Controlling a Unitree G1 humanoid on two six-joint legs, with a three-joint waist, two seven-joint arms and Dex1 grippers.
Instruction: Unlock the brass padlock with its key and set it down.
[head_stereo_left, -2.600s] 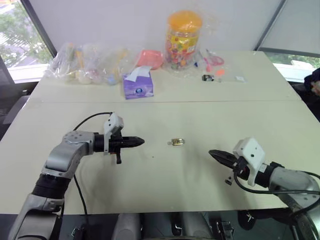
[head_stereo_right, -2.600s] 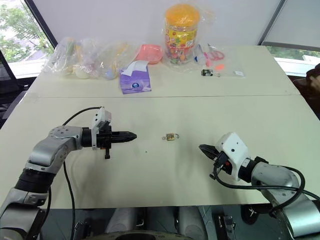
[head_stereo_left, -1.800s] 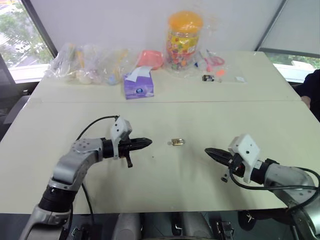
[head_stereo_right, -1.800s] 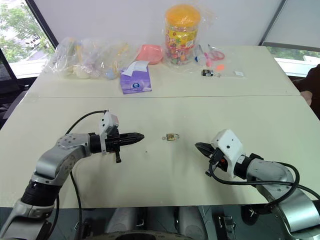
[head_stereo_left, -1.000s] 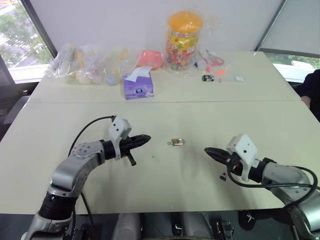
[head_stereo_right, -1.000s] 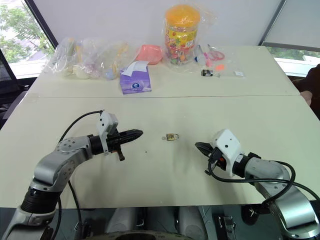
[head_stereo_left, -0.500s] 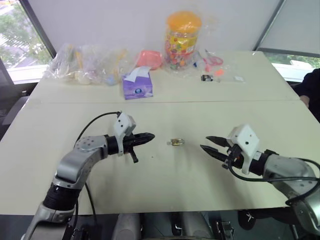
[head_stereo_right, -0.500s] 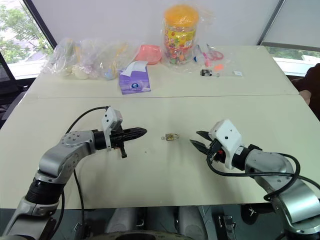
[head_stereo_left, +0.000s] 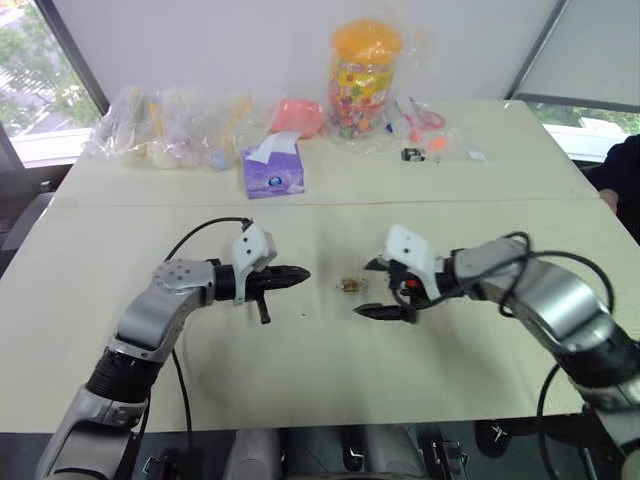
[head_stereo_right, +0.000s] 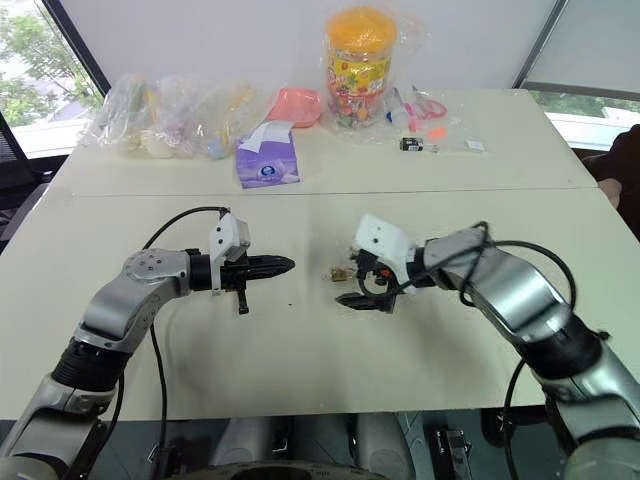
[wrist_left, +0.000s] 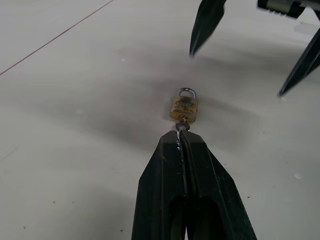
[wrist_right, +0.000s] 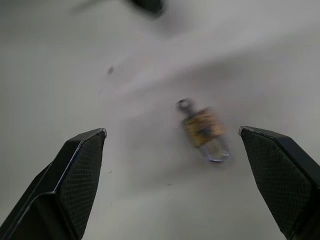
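Right wrist view: brass padlock (wrist_right: 204, 127) on table between wide-spread right gripper (wrist_right: 180, 150) fingers.

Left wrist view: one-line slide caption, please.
Shut left end effector aimed at small brass padlock lying on cream tabletop.

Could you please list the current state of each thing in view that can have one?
brass padlock: lying flat on the table, shackle closed, key in its keyhole, not held.
left end effector: shut, beside the padlock.
right end effector: open wide, over the padlock.
orange-lidded jar: upright, lid on.
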